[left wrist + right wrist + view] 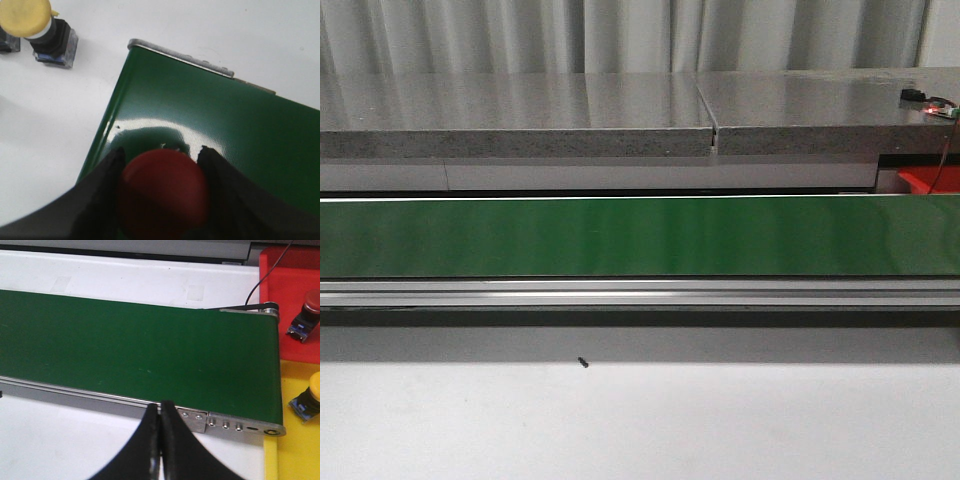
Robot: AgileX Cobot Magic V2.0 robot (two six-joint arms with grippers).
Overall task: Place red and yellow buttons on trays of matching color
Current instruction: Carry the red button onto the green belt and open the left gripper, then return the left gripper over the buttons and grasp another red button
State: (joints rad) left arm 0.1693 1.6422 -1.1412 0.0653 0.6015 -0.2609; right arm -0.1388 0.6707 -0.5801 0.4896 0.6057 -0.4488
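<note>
Item: round red push-button point(164, 192), held between our left gripper point(162, 172) jaws above the green conveyor belt point(215, 125) end. Right gripper point(160, 440) jaws closed, empty. We judge a risk: a tilted release could let it roll off the belt onto the white surface point(60, 115).

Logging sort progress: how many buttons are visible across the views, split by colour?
Red buttons: 2, one between the left gripper fingers over the green belt (red button), one on the red tray (red button).
Yellow buttons: 2, one on the white table (yellow button), one on the yellow tray (yellow button).
Total: 4
</note>
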